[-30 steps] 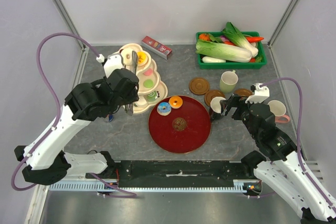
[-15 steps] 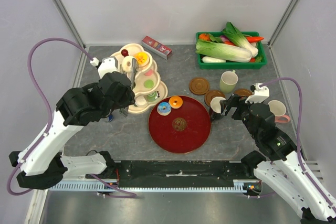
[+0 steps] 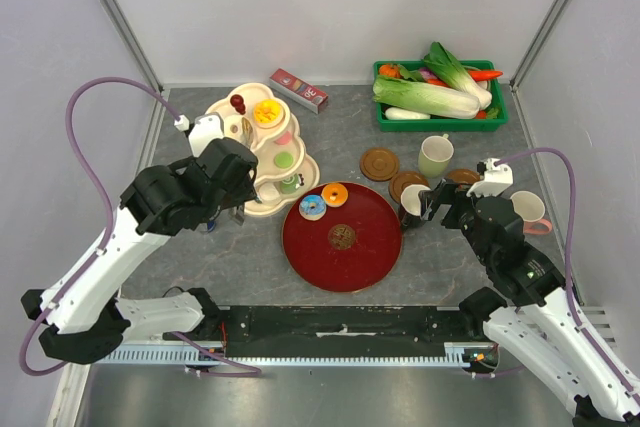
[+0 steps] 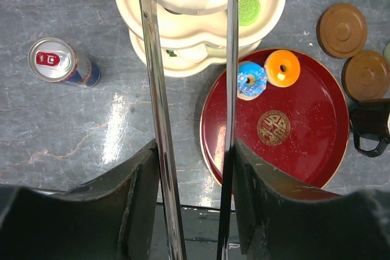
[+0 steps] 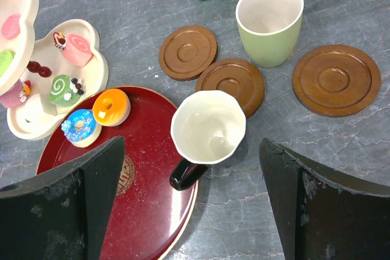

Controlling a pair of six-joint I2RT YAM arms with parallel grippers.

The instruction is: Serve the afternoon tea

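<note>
My left gripper (image 4: 195,168) is shut on metal tongs (image 4: 153,89), whose two blades reach over the cream tiered stand (image 4: 201,28); their tips leave the frame. A blue donut (image 4: 250,80) and an orange donut (image 4: 283,68) lie on the red tray (image 4: 292,150). My right gripper (image 5: 201,199) hangs open above the black mug (image 5: 208,127), which stands at the tray's right rim. The green mug (image 5: 270,19) stands beside three brown coasters (image 5: 230,83). A pink mug (image 3: 528,210) sits at the far right.
A drink can (image 4: 55,62) stands left of the stand. The green crate (image 3: 440,122) of vegetables is at the back right, and a red box (image 3: 299,89) lies behind the stand. Swirl cakes (image 5: 78,49) sit on the stand's lower tiers.
My left arm has shifted a little, taking the tongs off the stand's top tier, so the red and yellow sweets there show. The right arm has not moved.
</note>
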